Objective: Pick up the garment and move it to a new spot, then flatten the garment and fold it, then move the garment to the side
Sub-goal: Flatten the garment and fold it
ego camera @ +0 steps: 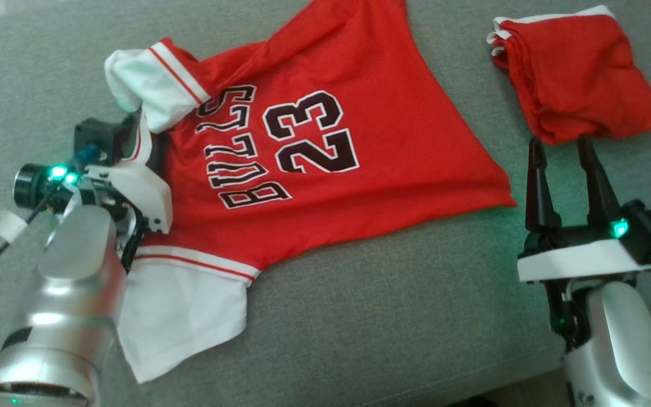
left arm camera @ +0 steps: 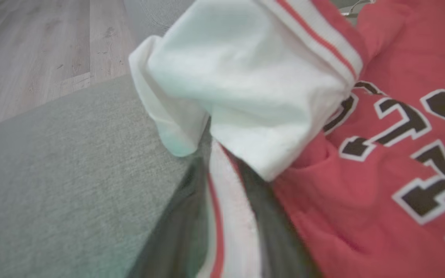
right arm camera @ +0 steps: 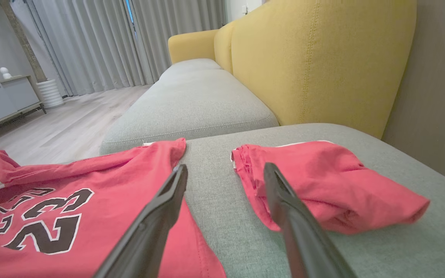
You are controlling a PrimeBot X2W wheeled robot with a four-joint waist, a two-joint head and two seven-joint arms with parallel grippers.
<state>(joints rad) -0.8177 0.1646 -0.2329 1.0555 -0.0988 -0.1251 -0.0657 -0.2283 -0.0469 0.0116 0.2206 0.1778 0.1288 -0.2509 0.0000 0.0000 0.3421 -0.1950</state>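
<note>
Left claw (left arm camera: 226,193) is sitting at the neck of the jersey (ego camera: 387,186), fingers straddling its edge, though I cannot tell whether they are gripping. That jersey is lying print-up across the grey sofa cushion (ego camera: 359,316), with the right claw (ego camera: 559,147) hovering released beside the folded shorts (ego camera: 580,85) farther off. A thin pinch is risking a slip, leaving the bunched sleeve (ego camera: 150,85) crumpled.

Jersey (ego camera: 359,169) is looking like smooth cloth; sofa cushion (ego camera: 359,316) is showing coarse matt weave. Left forearm (ego camera: 71,294) is gleaming, glossy.
</note>
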